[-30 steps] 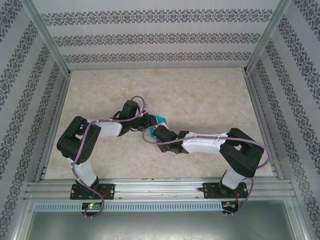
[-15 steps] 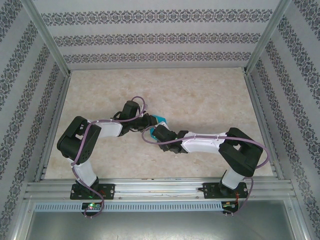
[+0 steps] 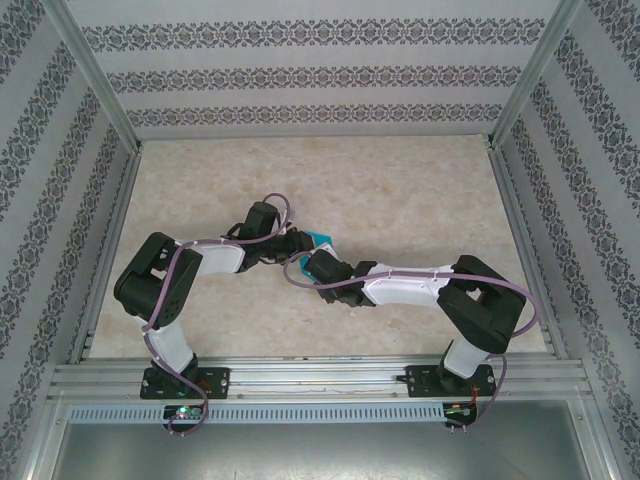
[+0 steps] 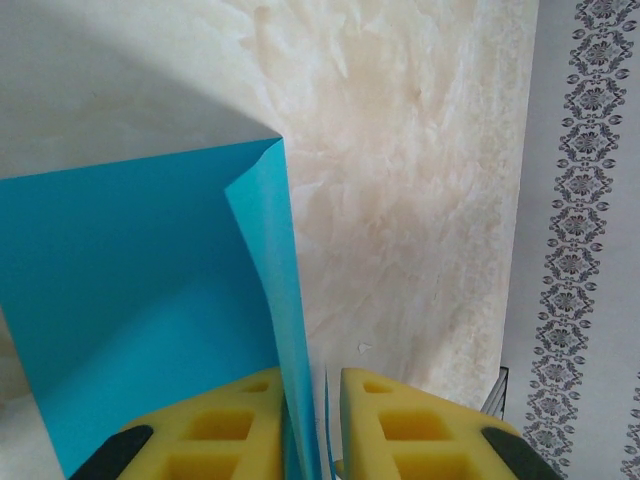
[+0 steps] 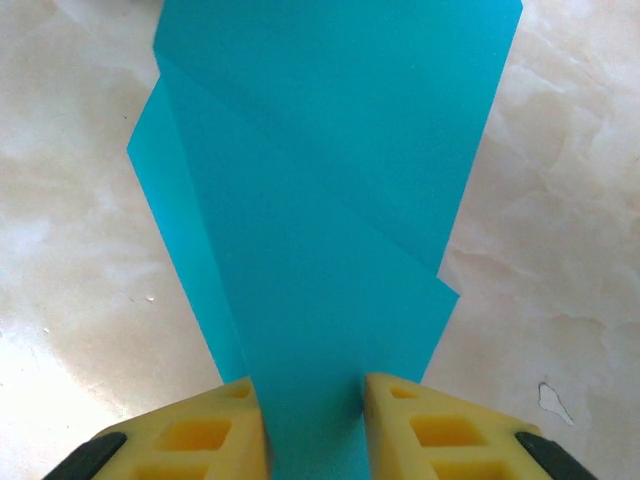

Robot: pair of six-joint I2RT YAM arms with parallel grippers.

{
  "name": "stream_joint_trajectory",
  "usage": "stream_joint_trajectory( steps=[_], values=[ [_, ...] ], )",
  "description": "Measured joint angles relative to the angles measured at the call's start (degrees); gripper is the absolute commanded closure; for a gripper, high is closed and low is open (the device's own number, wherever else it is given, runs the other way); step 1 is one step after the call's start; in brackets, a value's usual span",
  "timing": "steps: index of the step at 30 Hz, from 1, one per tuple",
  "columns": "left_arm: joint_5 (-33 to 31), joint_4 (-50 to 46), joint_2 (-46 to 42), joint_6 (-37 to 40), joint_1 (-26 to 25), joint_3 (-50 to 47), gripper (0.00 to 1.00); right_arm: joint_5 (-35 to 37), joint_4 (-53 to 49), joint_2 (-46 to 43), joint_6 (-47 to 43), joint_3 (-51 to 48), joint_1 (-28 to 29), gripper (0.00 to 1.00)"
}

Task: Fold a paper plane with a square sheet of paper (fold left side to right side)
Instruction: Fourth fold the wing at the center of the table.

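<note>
Thin teal-blue square sheet of paper [image 3: 321, 239]: near the middle of the beige marbled counter [image 3: 420, 190], partly folded, caught between the two arms' tips.

Left wrist view: one flat panel lies on the counter. A narrow flap rises from the panel's far corner and runs edge-on down into the slot between the yellow foam pads [image 4: 225, 425].

Left tool [image 4: 312, 415]: pads drawn close together, around that raised flap. It sits just left of the counter's middle.

Right wrist view: overlapping layers with slanted edges, wide at the far end and narrowing toward the camera. The paper's face spans the whole gap and meets both yellow pads [image 5: 430, 430].

Right tool [image 5: 312, 420]: pads stand partly apart with the strip between them. Cannot tell whether they pinch it. It sits just near-side of the counter's middle.

Both white-and-black arms reach inward over the counter's near half.

Striped, floral-patterned walls [image 3: 320, 75] enclose the counter's far and side edges. A silver metal rail [image 3: 320, 378] runs along its near edge.
</note>
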Motion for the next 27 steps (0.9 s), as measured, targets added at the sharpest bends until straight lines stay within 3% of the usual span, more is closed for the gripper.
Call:
stream_joint_trajectory(
  steps=[10, 17, 23, 27],
  values=[
    [-0.4, 0.0, 0.0, 0.0, 0.0, 0.0, 0.77, 0.0, 0.0, 1.0, 0.0, 0.1, 0.0, 0.85],
    [-1.3, -0.5, -0.5, 0.0, 0.0, -0.3, 0.68, 0.0, 0.0, 1.3, 0.9, 0.1, 0.0, 0.98],
    [-1.5, -2.3, -4.9, 0.3, 1.0, -2.6, 0.62, -0.2, -0.1, 1.4, 1.1, 0.1, 0.0, 1.0],
    [-1.5, -4.7, -10.0, 1.3, 4.6, -4.8, 0.6, -1.9, -0.2, 1.4, 1.1, 0.1, 0.0, 1.0]
  ],
)
